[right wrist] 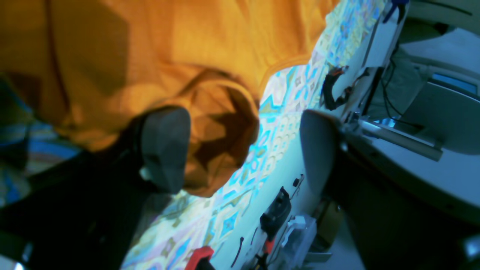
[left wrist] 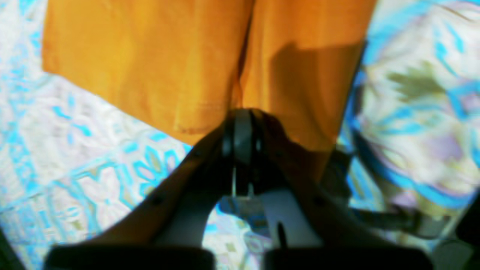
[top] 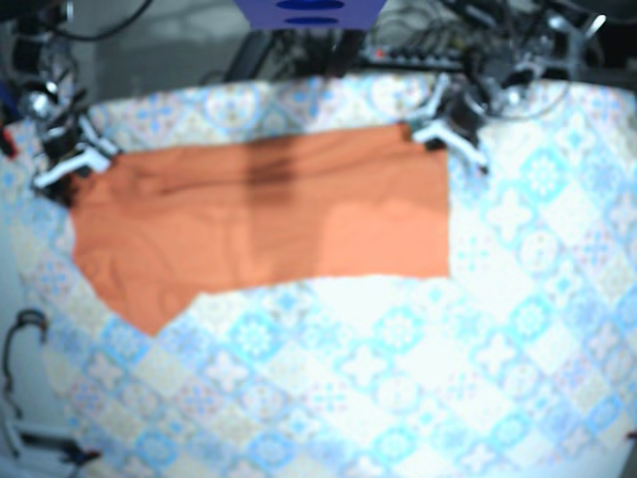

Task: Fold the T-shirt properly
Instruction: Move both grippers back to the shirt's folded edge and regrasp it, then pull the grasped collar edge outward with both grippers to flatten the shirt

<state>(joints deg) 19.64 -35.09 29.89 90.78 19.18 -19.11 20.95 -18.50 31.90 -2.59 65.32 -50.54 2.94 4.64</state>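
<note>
On the far half of the table, the T-shirt (top: 259,219) lies spread flat over a tablecloth (top: 398,378) printed with blue, white and pale-yellow tile motifs. The shirt is plain orange knit fabric. Its outline is roughly a wide rectangle, with a straight edge on the base view's right and a slanted edge cutting in at the near corner on the view's left. Shallow creases run across its length, and a darker shadow band crosses it near the middle.

Left gripper (top: 443,127) – positioned at the shirt's far corner on the base view's right. The left wrist view shows its two dark fingers brought together, with the stitched hem of the shirt pinched between the tips. A lengthwise fold in the cloth runs away from the grip point.

Right gripper (top: 65,164) – positioned at the shirt's far corner on the base view's left. The right wrist view shows its fingers spread wide apart and holding nothing. One grey pad (right wrist: 167,144), smooth and rounded, sits against a bunched, rumpled lobe of orange fabric; the other finger (right wrist: 317,150) stands clear of the shirt, over the table edge. The ribbed hem of the shirt curves across the tablecloth between them.
</note>
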